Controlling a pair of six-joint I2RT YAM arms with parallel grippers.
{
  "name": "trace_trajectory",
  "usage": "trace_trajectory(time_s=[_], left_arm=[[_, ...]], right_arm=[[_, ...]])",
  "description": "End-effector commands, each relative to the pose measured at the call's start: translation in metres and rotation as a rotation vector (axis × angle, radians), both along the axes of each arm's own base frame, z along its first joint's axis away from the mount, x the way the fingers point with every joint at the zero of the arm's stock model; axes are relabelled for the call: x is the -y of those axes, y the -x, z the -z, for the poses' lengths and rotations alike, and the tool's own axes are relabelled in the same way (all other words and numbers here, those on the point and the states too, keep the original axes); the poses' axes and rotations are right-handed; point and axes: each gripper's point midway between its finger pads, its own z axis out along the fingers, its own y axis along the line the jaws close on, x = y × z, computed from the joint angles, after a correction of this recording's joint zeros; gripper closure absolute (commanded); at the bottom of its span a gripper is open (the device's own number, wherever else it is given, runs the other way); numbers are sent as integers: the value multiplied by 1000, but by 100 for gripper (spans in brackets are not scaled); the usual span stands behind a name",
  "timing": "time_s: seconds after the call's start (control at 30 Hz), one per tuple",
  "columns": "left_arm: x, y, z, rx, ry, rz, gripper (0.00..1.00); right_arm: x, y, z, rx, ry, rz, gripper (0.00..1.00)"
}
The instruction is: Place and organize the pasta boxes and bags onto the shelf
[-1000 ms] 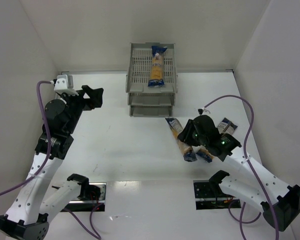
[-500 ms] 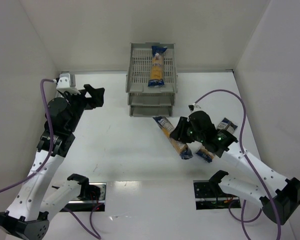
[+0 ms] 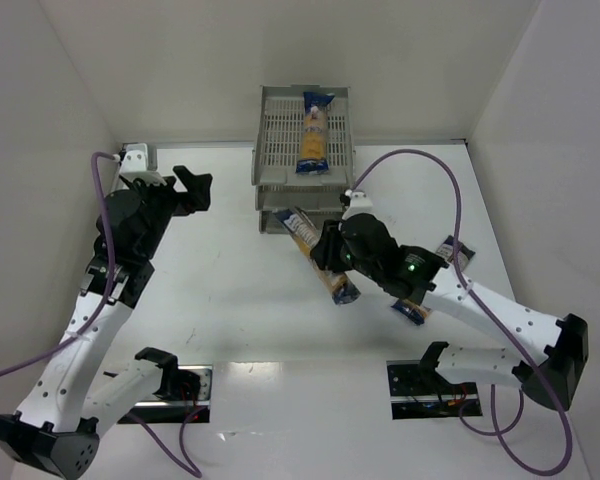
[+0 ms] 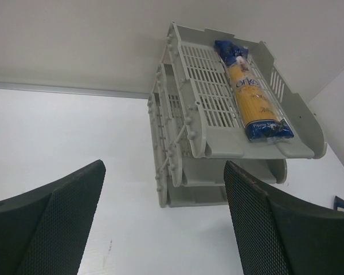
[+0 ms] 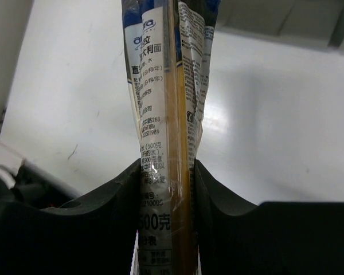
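The grey three-tier shelf [image 3: 270, 150] stands at the back wall, seen also in the left wrist view [image 4: 195, 132]. One pasta packet [image 3: 315, 135] lies lengthwise in its top tray [image 4: 253, 100]. My right gripper [image 3: 330, 250] is shut on a second pasta packet [image 3: 308, 236], whose far blue end reaches the front of the lower trays. In the right wrist view this packet [image 5: 163, 103] runs up from between the jaws of the right gripper [image 5: 167, 166]. A third packet [image 3: 453, 250] lies on the table, mostly hidden under the right arm. My left gripper [image 3: 192, 188] hangs open and empty, left of the shelf [image 4: 163, 166].
White walls close in the table on the left, back and right. A purple cable [image 3: 430, 165] arcs above the right arm, another [image 3: 100, 215] along the left arm. Two recessed base plates [image 3: 185, 385] [image 3: 420, 385] sit at the near edge.
My right arm has carried its packet up and to the left, from mid-table to the shelf's front. The left arm has drifted slightly toward the back.
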Motion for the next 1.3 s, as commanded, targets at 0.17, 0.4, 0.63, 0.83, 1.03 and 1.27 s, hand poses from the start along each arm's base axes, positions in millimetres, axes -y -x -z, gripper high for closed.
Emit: trace_trajectory(time_s=[0.17,0.4,0.63,0.83,1.03,1.27], left_arm=[[-2,-10,-15,65,-13,-11,8],[-1,-13,-16,76,-22,-11,8],[-1,-16,-9,59,-35,-11,8],[1,-16,18,-13,-18,-10,8],[22,-7,65,-145,18,102,8],[58,0,98,-207,8,323,8]], right_arm=[[-8,-78,-69,276,-38,253,100],[-15,-116,-59,330,37,356,100],[-32,-153,-62,375,26,454,100],[-35,-187,-49,374,0,516,100],[-42,-202,-42,380,-15,540,100],[-43,-215,-21,341,-34,588,93]])
